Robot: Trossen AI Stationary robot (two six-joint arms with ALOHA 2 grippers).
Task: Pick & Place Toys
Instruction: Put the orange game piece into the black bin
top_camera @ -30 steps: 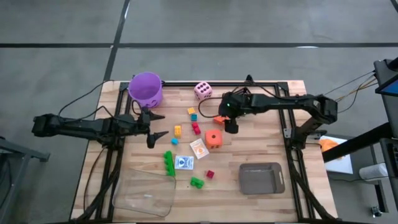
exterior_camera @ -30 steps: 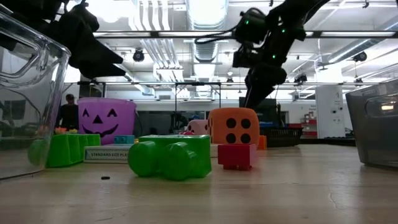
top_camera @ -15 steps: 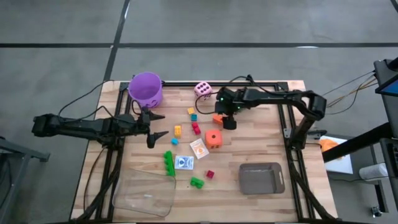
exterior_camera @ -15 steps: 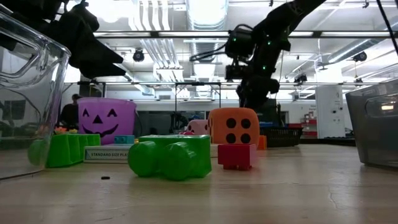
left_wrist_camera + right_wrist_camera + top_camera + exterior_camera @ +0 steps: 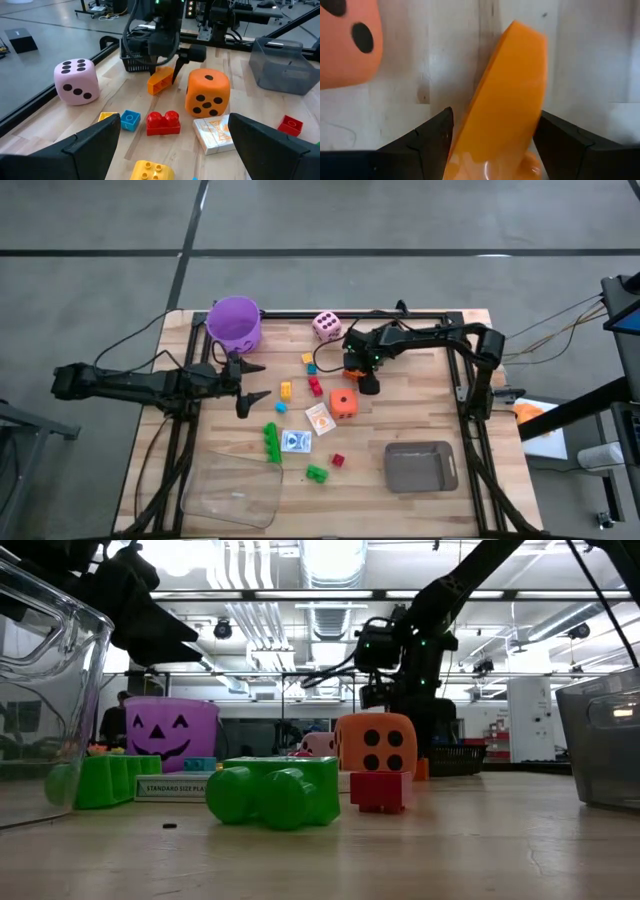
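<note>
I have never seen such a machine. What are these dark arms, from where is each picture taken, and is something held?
These are two robot arms at a wooden table, each ending in a two-finger pincer. One picture looks straight down, one looks level from the tabletop, and two come from cameras on the wrists. Toys lie scattered: an orange die, a pink die, small bricks and card packs, beside a purple bucket and a grey tray. The right pincer grips an orange brick. The left pincer waits open, holding nothing.
</note>
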